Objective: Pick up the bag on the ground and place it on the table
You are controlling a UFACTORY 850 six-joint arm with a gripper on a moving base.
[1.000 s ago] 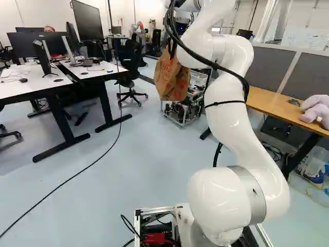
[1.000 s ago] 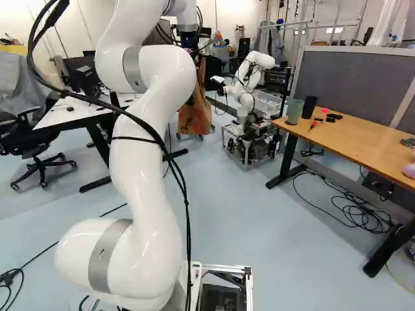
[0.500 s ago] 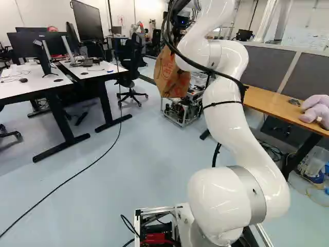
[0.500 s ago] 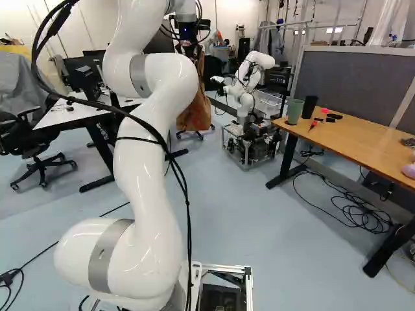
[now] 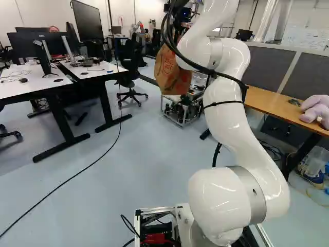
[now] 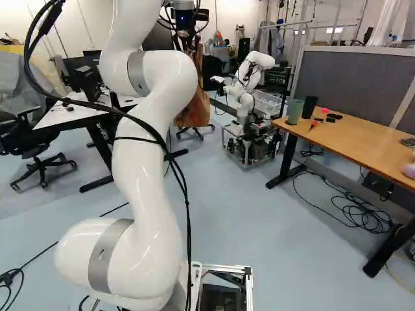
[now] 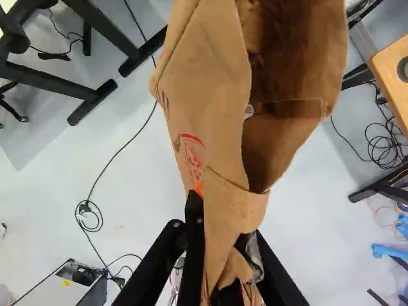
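Plainly, in the wrist view alone, jaws tight on the brown paper bag (image 7: 210,83).

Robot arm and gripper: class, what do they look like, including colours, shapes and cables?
The arm is glossy white, with bulging rounded joints and curved links. A grey band rings a low joint. Black cables run outside; a thin black strap circles one link. The gripper is black.

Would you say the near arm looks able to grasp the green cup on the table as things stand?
Probably not: its gripper is closed on the brown paper bag, so the green cup would likely have to wait.
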